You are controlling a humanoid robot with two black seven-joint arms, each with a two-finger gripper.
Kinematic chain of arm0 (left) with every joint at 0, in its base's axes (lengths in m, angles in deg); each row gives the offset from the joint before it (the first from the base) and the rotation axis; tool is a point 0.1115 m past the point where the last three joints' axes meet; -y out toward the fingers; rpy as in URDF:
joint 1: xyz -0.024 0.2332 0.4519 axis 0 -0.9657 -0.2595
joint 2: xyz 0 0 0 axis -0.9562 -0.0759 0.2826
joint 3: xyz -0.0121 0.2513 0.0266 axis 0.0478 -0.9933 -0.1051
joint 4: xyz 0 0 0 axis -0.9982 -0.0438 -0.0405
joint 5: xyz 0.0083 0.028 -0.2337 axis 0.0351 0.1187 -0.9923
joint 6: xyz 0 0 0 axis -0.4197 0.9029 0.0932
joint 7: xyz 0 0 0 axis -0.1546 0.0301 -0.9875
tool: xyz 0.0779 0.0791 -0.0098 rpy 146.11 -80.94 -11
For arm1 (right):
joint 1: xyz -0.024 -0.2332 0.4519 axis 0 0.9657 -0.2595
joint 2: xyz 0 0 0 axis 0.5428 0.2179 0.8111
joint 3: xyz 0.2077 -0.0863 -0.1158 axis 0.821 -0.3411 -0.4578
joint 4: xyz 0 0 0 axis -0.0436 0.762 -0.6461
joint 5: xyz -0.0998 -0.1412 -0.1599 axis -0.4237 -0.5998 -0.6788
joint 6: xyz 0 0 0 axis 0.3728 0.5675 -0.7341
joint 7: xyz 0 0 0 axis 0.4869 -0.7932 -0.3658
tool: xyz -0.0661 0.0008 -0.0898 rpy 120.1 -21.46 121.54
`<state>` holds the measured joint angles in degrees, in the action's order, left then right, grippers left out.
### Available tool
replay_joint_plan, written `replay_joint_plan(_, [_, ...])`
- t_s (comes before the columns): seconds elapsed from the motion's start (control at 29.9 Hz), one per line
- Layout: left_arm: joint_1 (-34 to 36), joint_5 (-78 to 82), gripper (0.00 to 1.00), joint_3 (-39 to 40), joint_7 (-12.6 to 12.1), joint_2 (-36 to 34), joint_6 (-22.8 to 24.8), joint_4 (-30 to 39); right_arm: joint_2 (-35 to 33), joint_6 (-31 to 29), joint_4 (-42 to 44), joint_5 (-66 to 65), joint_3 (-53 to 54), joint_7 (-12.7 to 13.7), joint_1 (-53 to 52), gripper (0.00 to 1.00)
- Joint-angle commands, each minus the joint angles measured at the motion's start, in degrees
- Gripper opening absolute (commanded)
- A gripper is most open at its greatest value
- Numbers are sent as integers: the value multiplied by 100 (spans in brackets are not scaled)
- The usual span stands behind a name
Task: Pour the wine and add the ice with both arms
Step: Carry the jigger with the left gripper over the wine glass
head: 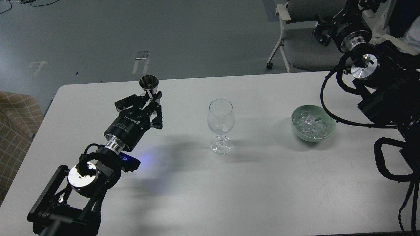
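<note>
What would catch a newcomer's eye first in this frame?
Probably the clear wine glass standing upright at the middle of the white table. Left of it, the left tool holds a small shiny metal measuring cup upright by its narrow waist. To the right sits a pale green bowl of ice, with the right arm raised beyond it.

Between our wine glass at the desk's centre and the ice bowl at three o'clock we see a bare lane. The near half of the desk, toward six o'clock, lies open. At nine o'clock our left claw, gripping a steel jigger, blocks the way.
</note>
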<state>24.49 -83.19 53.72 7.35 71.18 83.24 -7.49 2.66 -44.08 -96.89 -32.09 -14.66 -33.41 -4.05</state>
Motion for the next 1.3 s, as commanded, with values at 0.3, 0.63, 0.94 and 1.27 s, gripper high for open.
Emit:
replay_joint_plan(0.3, [272, 14, 0, -392, -53, 185, -209, -35, -8, -11, 0, 1, 10, -17, 62, 100])
replay_joint_plan(0.63, [527, 32, 0, -445, -62, 124, -377, -53, 1, -11, 0, 1, 19, -17, 70, 100])
replay_joint_plan(0.94, [641, 594, 0, -594, -246, 71, -597, 9, -16, -11, 0, 1, 10, -9, 53, 100])
replay_joint_plan(1.27, [958, 603, 0, -673, -317, 150, -773, 26, -16, -11, 0, 1, 10, -9, 53, 100])
